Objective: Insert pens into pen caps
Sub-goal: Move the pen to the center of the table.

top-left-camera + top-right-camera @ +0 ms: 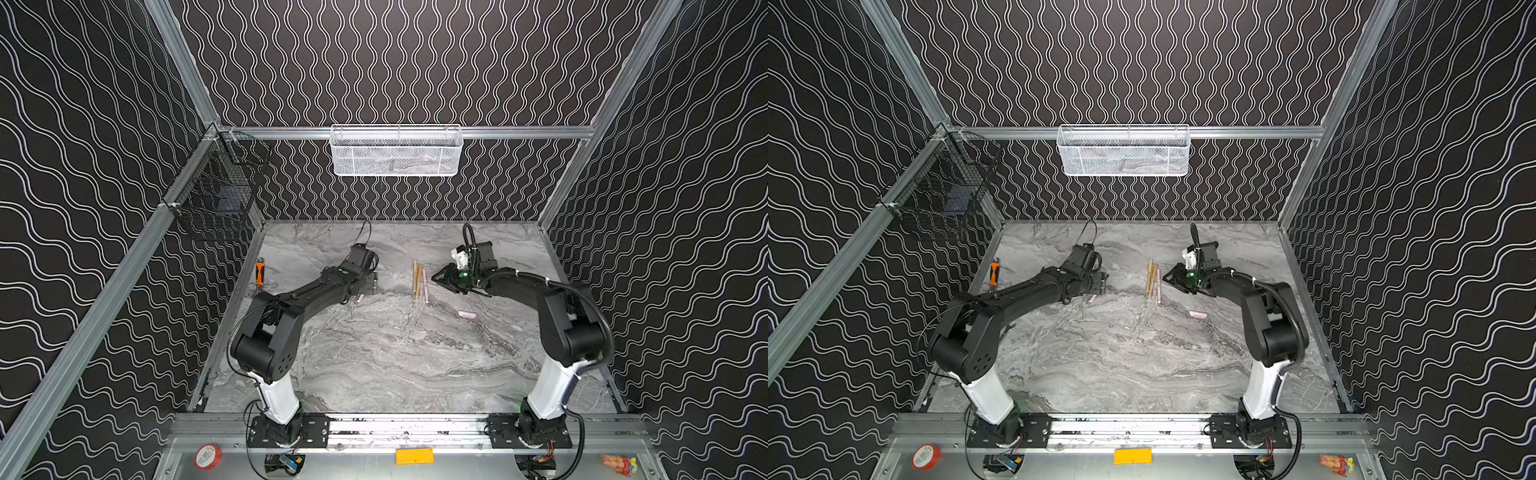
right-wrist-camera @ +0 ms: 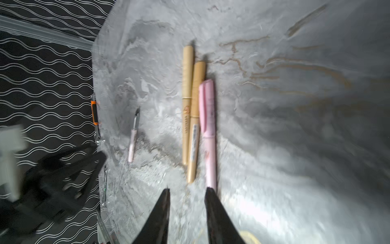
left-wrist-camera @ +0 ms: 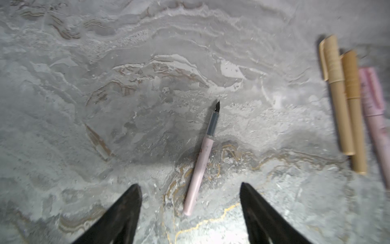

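An uncapped pale pink pen [image 3: 200, 164] with a dark tip lies on the marble table [image 1: 395, 357]. Its rear end lies below the fingers of my open left gripper [image 3: 190, 186], untouched; in a top view the left gripper [image 1: 370, 287] hides most of the pen. Three pens lie side by side mid-table with caps on: two tan [image 2: 186, 101] [image 2: 195, 122] and one pink [image 2: 207, 131]. My right gripper [image 2: 188, 190] hovers just right of them, open by a narrow gap with nothing in it. A loose pink pen cap [image 1: 466, 314] lies nearer the front right.
An orange-handled wrench [image 1: 259, 272] lies by the left wall. A white mesh basket [image 1: 395, 151] hangs on the back rail and a black wire basket [image 1: 216, 187] on the left rail. Walls close in three sides.
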{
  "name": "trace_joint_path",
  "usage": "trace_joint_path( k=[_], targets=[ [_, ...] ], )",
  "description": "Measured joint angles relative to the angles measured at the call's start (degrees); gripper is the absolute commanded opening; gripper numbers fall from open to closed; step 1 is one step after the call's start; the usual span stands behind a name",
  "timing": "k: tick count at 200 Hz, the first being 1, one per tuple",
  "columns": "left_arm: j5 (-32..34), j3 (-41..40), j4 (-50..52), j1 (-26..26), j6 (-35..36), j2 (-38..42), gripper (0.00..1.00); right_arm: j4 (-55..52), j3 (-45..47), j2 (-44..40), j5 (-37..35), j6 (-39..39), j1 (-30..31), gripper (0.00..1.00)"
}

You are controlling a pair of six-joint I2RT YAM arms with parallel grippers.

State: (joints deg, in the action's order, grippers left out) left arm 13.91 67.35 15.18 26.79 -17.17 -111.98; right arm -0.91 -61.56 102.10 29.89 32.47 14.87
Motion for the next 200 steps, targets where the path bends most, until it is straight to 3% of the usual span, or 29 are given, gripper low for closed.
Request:
trace_joint_path(
  k=[70, 200],
  targets=[
    [0.87, 5.25, 1.97, 0.00, 5.75, -7.69, 0.39, -0.55, 9.55, -11.52, -1.53, -0.04, 0.24, 0.32],
    [-2.93, 4.68, 6.75, 0.33, 7.02, -9.38, 0.27, -2.62, 11.37, -17.94, -2.10, -1.64, 0.55, 0.33]
  ],
)
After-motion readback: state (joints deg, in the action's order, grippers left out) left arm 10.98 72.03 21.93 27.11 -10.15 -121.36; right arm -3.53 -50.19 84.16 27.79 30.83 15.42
